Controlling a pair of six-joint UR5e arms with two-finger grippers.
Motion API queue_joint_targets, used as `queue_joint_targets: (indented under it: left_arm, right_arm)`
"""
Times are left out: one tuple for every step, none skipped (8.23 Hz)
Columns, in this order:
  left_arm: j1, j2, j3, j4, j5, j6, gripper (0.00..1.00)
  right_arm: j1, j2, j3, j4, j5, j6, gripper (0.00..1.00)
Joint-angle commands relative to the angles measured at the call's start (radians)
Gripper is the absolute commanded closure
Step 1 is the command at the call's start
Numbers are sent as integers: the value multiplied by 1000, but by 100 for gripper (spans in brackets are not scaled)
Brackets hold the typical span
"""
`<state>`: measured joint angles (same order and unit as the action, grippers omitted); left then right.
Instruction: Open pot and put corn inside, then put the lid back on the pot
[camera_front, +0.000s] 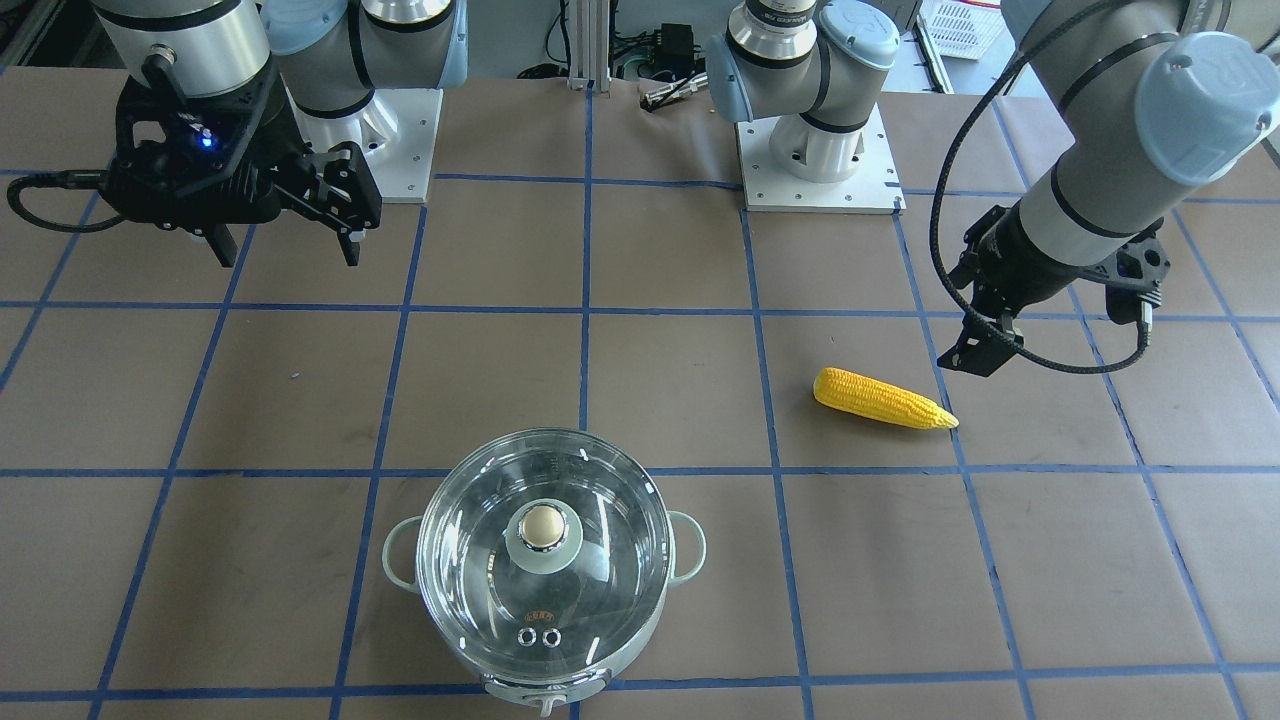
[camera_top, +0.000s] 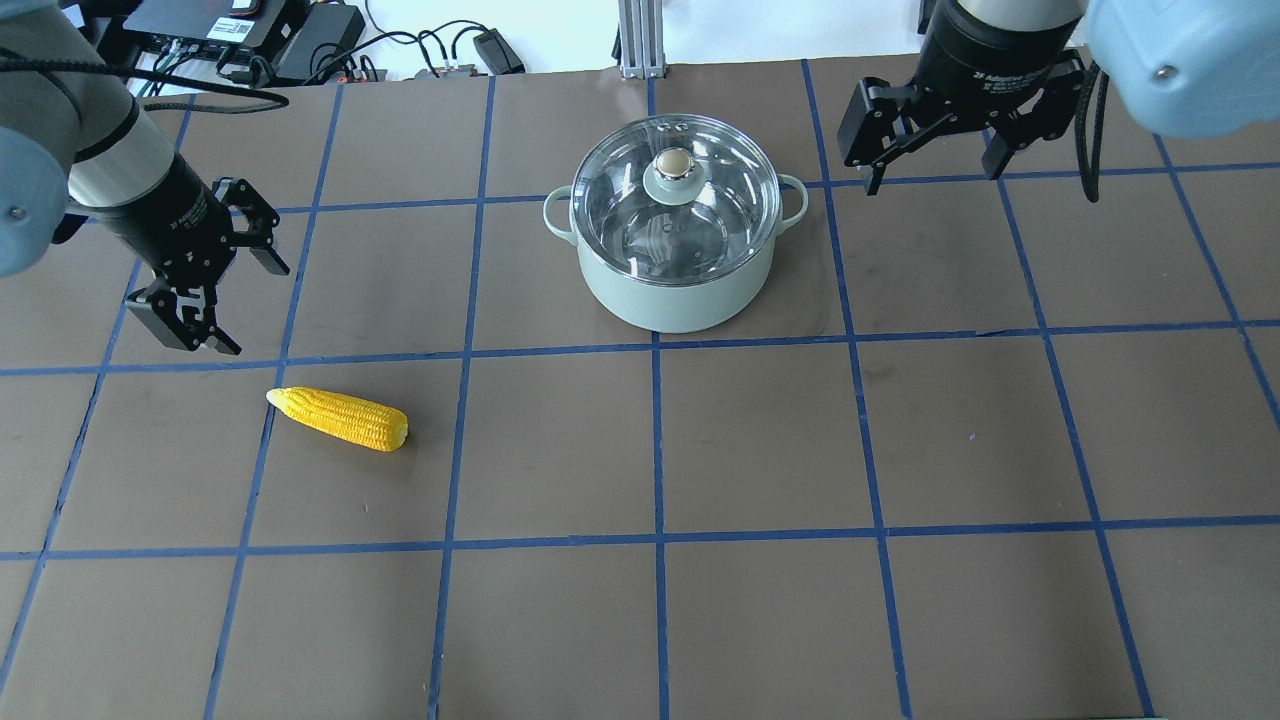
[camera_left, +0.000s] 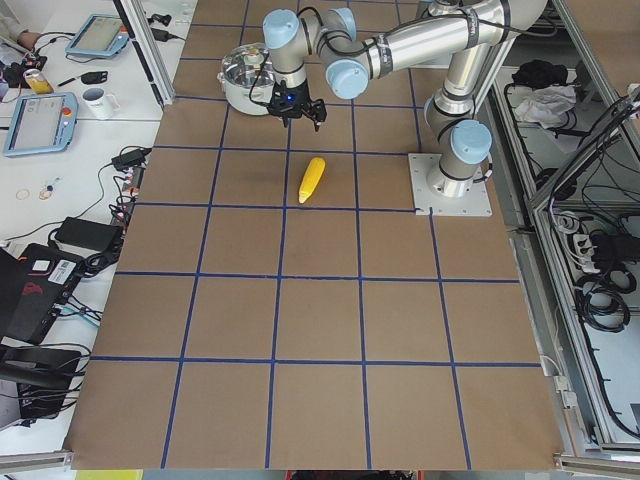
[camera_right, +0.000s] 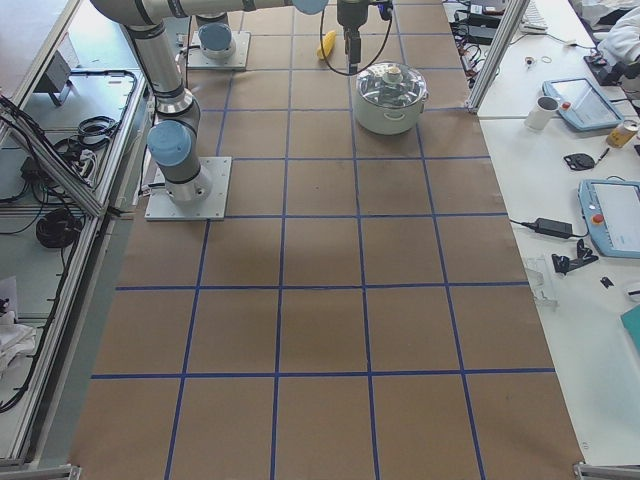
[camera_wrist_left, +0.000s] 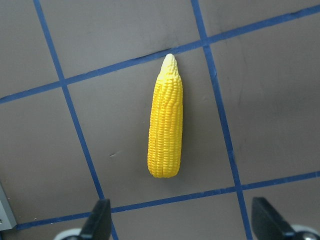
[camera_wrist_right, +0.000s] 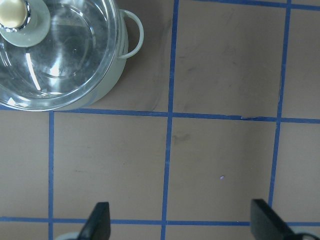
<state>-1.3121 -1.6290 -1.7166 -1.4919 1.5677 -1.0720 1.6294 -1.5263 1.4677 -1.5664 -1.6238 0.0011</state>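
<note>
The mint-green pot (camera_top: 680, 295) stands at the far middle of the table with the clear glass lid (camera_top: 675, 195) shut on it; the pot (camera_front: 690, 545) and lid (camera_front: 545, 560) also show in the front view. The yellow corn (camera_top: 340, 418) lies flat on the table at the left, and shows in the left wrist view (camera_wrist_left: 166, 125). My left gripper (camera_top: 245, 300) is open and empty, hovering high above the corn. My right gripper (camera_top: 935, 178) is open and empty, raised to the right of the pot, whose lid (camera_wrist_right: 55, 50) shows in the right wrist view.
The table is covered in brown paper (camera_top: 760, 450) with a blue tape grid. The two arm bases (camera_front: 820, 160) stand on the robot's side. Cables and electronics (camera_top: 240, 40) lie beyond the far edge.
</note>
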Motion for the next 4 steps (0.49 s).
queue_joint_targets:
  left_arm:
    - [88, -14, -107, 87, -58, 103, 0]
    - [100, -17, -138, 103, -64, 127, 0]
    - [100, -31, -164, 173, -67, 132, 0]
    - [100, -54, -190, 203, -60, 148, 0]
  right_arm:
    - [7, 145, -106, -67, 2, 57, 0]
    - [42, 226, -178, -107, -1, 65, 0]
    - [102, 292, -210, -159, -13, 100, 0]
    - [150, 345, -210, -241, -13, 203, 0]
